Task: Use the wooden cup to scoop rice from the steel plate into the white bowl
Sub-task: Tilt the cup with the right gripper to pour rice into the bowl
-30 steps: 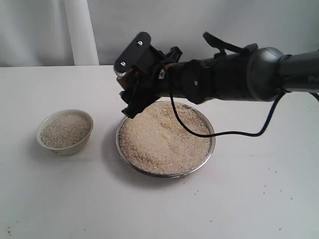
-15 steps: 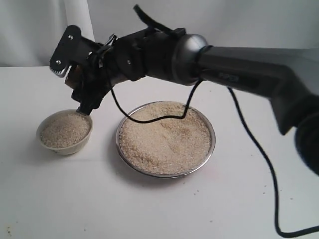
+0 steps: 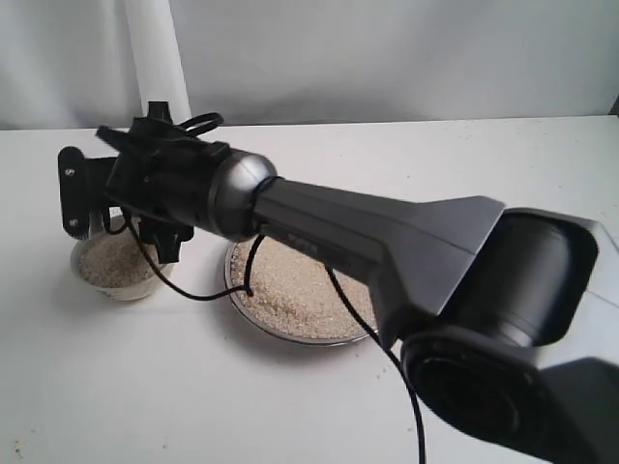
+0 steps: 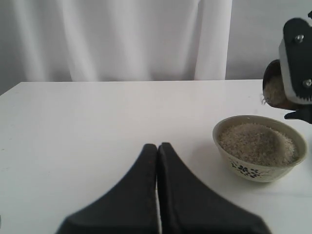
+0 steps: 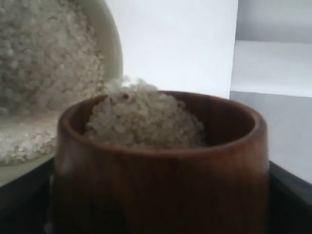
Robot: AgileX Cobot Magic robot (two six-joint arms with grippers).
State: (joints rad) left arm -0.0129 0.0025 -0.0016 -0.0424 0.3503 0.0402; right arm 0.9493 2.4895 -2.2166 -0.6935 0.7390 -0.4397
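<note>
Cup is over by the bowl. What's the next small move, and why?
Probably tip the wooden cup further toward the white bowl so it pours. The cup is heaped with rice and hangs just above the bowl's rim, so a tilt should land the grains inside.

Dark grey tapering arm (image 3: 387, 227), rounded silver-grey joint (image 3: 242, 193), thin black cable (image 3: 203, 298), black right hand (image 3: 111, 211), two-screw finger plate (image 3: 70, 198).
</note>
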